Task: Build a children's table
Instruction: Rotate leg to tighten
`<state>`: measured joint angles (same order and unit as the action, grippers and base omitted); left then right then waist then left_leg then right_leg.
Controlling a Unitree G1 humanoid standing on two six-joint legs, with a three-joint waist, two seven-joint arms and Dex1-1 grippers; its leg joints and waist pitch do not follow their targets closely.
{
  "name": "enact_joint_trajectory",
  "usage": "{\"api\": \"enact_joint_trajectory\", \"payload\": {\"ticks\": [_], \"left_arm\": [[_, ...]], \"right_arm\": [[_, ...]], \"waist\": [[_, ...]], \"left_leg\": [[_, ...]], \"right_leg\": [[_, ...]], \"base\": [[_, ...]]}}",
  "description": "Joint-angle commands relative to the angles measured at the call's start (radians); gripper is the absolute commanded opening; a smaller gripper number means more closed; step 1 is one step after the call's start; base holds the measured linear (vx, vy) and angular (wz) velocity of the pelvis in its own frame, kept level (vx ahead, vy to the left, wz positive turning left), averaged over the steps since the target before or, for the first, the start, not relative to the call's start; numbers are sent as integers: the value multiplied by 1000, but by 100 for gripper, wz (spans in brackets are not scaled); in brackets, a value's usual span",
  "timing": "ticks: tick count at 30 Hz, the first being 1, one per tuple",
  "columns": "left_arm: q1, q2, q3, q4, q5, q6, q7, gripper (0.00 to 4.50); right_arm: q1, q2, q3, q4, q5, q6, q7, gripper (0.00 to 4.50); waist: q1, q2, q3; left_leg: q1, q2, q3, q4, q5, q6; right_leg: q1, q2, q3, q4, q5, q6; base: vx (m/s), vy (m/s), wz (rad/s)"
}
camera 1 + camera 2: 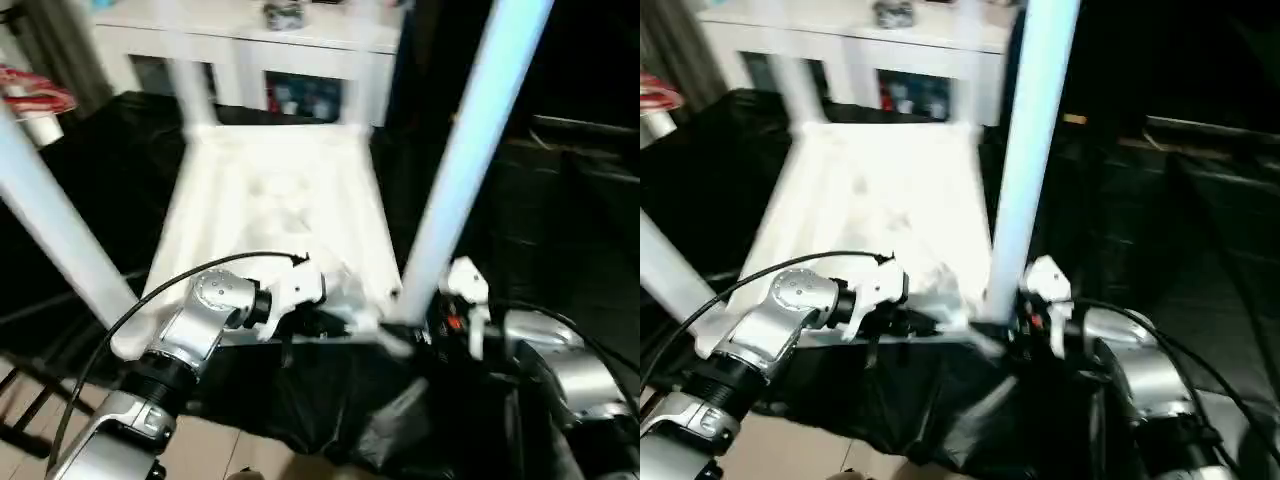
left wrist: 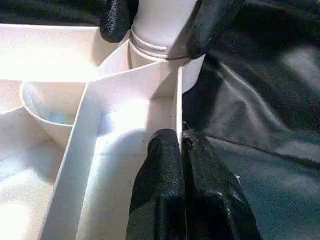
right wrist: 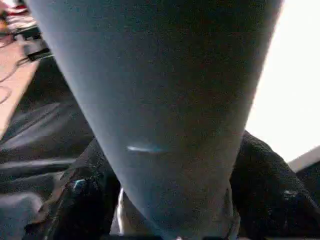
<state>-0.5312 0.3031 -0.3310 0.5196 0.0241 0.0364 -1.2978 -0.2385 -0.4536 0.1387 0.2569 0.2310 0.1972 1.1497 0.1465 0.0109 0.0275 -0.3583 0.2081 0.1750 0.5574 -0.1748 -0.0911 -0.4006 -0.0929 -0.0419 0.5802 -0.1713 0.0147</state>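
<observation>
Lying inverted on black cloth (image 1: 330, 400), the tabletop (image 1: 280, 210) carries upright legs. Left gripper (image 2: 181, 145), fingers pressed together, pinches its near edge rib (image 2: 178, 107). Right gripper (image 2: 157, 22), fingers spread, straddles the near right leg (image 1: 470, 150) at its socket (image 2: 192, 75), seen from the left wrist.

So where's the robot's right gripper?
The right gripper sits at the tabletop's near right corner, its fingers either side of the leg just above the socket.

table top (image 1: 280, 210) underside up on cloth (image 1: 330, 400), legs (image 1: 470, 150) upright in corner sockets, cabinet (image 1: 250, 40) behind
</observation>
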Motion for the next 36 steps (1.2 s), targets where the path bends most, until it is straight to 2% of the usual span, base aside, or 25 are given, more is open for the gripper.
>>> {"api": "enact_joint_trajectory", "payload": {"ticks": [1,5,9,14,18,23,25,26,27,28,29,30,31,32,34,36], "left_arm": [[-47,0,4,8,-10,-21,2,0],[-60,20,7,24,-15,-35,-28,0],[-73,29,11,44,-14,-47,-35,0],[-72,27,8,52,-16,-56,-39,0],[-68,22,6,54,-19,-59,-39,0],[-59,10,20,48,-24,-47,0,0],[-58,-6,32,44,-18,-31,53,0],[-58,-27,41,43,-10,-18,109,0],[-55,-44,45,40,-6,-7,142,0],[-52,-56,44,38,-2,-3,161,0],[-52,-57,44,37,-2,-3,163,0],[-43,-80,40,34,8,4,197,0],[-39,-94,36,32,13,8,214,0],[-33,-112,29,26,22,17,237,0],[-28,-122,23,21,30,22,250,0],[-24,-132,16,18,37,25,261,0]], "right_arm": [[18,-5,61,-45,26,17,84,307],[24,-27,72,-69,38,37,118,307],[26,-25,77,-75,38,42,126,272],[34,-22,83,-82,40,48,128,245],[41,-22,86,-92,45,60,125,237],[55,-4,83,-90,37,55,91,234],[50,26,73,-68,18,54,26,233],[37,65,58,-25,-14,33,-62,233],[25,96,48,9,-37,30,-132,232],[15,117,43,36,-55,32,-184,229],[14,119,43,39,-57,32,-190,229],[-5,158,36,92,-91,29,-283,220],[-15,181,31,115,-105,27,-332,215],[-30,216,21,143,-116,34,-402,212],[-39,238,15,158,-123,41,-447,209],[-46,257,9,169,-129,45,-487,202]], "waist": [[-1,-5,-48],[1,-5,-50],[3,-5,-52],[2,-1,-51],[4,-2,-51],[5,-2,-51],[5,-4,-51],[3,-7,-49],[-3,-8,-47],[-9,-7,-42],[-12,-9,-42],[-20,-8,-38],[-26,-7,-38],[-41,-12,-35],[-51,-11,-34],[-59,-11,-33]], "left_leg": [[8,20,6,-61,-264,49],[5,19,6,-59,-236,53],[4,19,6,-56,-212,56],[5,21,4,-56,-236,48],[5,21,4,-57,-253,43],[3,21,3,-57,-248,39],[3,20,3,-57,-244,39],[2,19,3,-58,-247,36],[1,17,3,-61,-272,24],[3,15,0,-65,-310,8],[2,14,-1,-67,-318,2],[-3,12,-6,-72,-337,-10],[-3,11,-7,-73,-346,-16],[-4,7,-13,-76,-375,-25],[3,5,-13,-75,-401,-23],[6,3,-15,-74,-424,-13]], "right_leg": [[44,-36,24,-56,-184,-216],[46,-36,23,-50,-148,-225],[46,-37,22,-46,-113,-234],[45,-36,21,-46,-122,-238],[45,-38,22,-48,-146,-233],[46,-38,22,-49,-152,-226],[46,-39,22,-48,-150,-225],[44,-39,22,-49,-161,-221],[40,-41,22,-54,-209,-213],[39,-42,21,-61,-295,-193],[40,-44,21,-65,-332,-178],[41,-44,20,-70,-405,-148],[40,-44,19,-73,-429,-137],[41,-45,15,-82,-506,-104],[31,-44,16,-91,-550,-88],[27,-42,14,-99,-592,-71]], "base": [[0,0,0],[0,0,0],[0,0,0],[0,0,0],[0,0,0],[0,0,0],[0,0,0],[0,0,0],[0,0,0],[0,0,0],[-50,-10,-6],[-50,-10,-6],[0,0,0],[0,0,0],[0,0,0],[0,0,0]]}}
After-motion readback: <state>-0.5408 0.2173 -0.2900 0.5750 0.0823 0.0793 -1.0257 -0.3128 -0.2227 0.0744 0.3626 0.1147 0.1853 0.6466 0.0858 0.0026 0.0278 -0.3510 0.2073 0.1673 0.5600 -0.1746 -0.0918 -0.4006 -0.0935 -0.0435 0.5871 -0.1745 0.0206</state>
